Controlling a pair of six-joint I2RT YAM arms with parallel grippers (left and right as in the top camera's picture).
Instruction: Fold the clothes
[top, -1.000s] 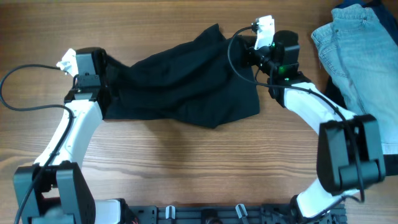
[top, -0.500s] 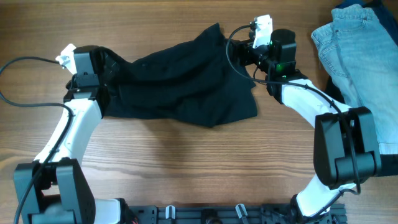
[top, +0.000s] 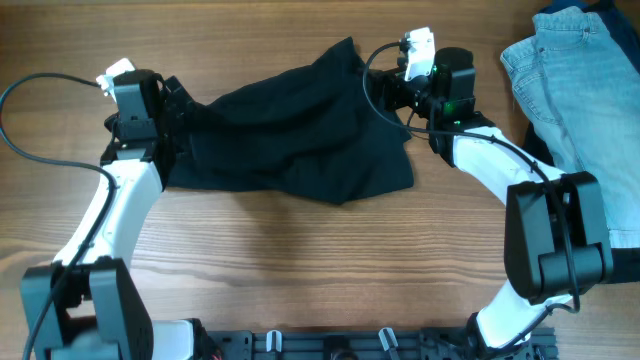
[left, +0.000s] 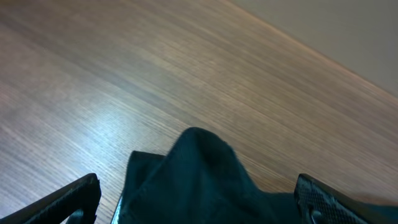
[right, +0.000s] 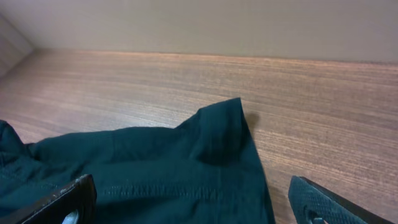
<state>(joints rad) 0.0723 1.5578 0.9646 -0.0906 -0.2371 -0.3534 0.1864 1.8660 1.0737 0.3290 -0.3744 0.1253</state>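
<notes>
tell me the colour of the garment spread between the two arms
Plain black shorts, no pattern; best seen in the overhead view.

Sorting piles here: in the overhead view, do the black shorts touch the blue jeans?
No: the black shorts end well left of the jeans, with bare wooden table between them.

Plain black was seen on the shorts (top: 300, 135). Light blue was shown by the jeans (top: 575, 90), brown wood grain by the table (top: 300, 260).
</notes>
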